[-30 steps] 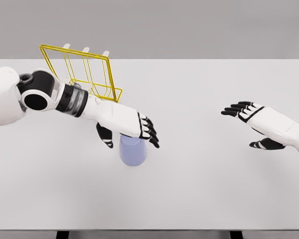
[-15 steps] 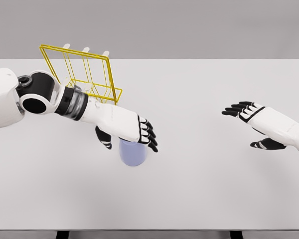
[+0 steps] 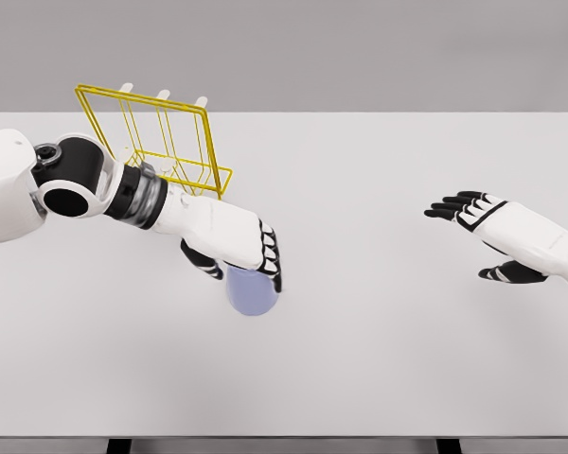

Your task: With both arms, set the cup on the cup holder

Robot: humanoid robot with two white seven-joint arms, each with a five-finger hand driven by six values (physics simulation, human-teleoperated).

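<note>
Since a moment ago the left hand [image 3: 239, 248] has curled its black-tipped fingers [image 3: 273, 262] down over the cup [image 3: 253, 294], which had only sat beneath a looser hand. That cup is a smooth, pale lavender, rounded vessel standing on the table [image 3: 379, 359] directly under the palm; its upper part is hidden by the hand, thumb on one side and fingers on the other, so the rim cannot be made out. Behind the left forearm, up and away from the hand, stands the cup holder [image 3: 161, 142], a thin yellow wire rack with pale pegs poking above its top bar; its lower left is covered by the arm. Well apart, the right hand [image 3: 483, 232] hovers spread and empty, its arm cut off at the frame edge.
</note>
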